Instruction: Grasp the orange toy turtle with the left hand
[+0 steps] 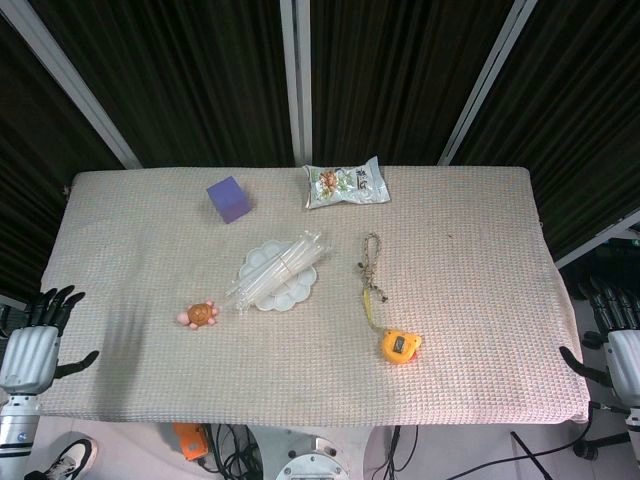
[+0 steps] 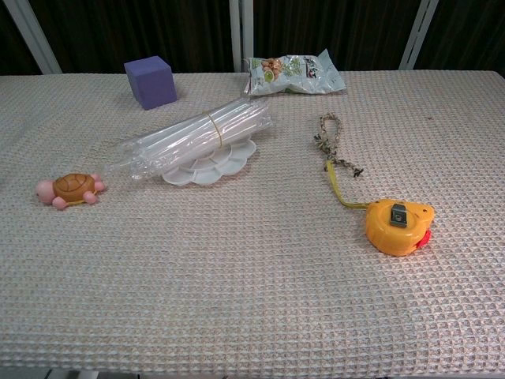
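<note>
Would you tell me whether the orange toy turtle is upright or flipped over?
Upright: the orange toy turtle lies with its brown shell facing up and its pink feet on the table cloth.

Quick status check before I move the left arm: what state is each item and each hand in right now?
orange toy turtle: upright on the cloth, untouched.
left hand: off the table's left edge, fingers apart, holding nothing.
right hand: off the right edge, holding nothing.
tape measure: lying flat, yellow tape pulled out partway.
snack bag: lying flat, looks sealed.
bundle of clear tubes: banded, resting across the white palette.
purple cube: standing alone.
</note>
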You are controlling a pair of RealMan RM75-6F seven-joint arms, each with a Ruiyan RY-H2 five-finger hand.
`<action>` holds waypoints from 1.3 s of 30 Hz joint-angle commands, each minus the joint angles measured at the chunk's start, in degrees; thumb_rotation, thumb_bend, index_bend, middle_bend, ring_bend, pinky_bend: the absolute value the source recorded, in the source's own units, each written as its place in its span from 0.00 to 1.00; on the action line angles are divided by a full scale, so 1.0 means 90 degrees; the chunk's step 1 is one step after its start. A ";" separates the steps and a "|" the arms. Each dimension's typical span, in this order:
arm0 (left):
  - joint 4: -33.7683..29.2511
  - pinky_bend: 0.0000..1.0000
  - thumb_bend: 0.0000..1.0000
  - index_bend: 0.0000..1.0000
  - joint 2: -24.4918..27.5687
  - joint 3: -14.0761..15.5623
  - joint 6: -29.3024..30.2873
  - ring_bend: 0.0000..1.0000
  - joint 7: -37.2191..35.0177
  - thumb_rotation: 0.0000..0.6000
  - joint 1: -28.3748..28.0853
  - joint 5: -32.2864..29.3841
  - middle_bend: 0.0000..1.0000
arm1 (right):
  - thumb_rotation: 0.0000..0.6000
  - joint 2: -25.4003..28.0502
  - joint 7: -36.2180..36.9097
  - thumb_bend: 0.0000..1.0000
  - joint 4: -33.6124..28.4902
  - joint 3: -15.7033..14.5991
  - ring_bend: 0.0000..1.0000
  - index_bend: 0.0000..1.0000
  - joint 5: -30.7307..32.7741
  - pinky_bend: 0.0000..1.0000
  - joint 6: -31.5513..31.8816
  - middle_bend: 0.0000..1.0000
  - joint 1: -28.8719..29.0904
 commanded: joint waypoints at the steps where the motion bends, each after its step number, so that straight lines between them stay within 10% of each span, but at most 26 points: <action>1: -0.0052 0.00 0.12 0.13 0.0034 -0.0012 -0.0030 0.00 0.0007 1.00 0.0006 0.0036 0.05 | 1.00 -0.0002 0.0006 0.15 0.0003 -0.0006 0.00 0.00 -0.0001 0.00 -0.0004 0.00 -0.0001; 17: -0.0944 0.00 0.21 0.13 0.0034 -0.0206 -0.0779 0.00 0.0037 1.00 -0.0512 0.0306 0.06 | 1.00 0.0047 -0.0099 0.16 -0.0112 0.0062 0.00 0.00 0.0041 0.00 -0.0015 0.00 0.0049; 39: -0.0260 0.00 0.19 0.19 -0.1468 -0.0749 -0.2293 0.00 0.0805 1.00 -0.1537 -0.0910 0.22 | 1.00 0.0067 0.0021 0.16 0.0018 0.0027 0.00 0.00 0.0125 0.00 -0.0095 0.00 0.0025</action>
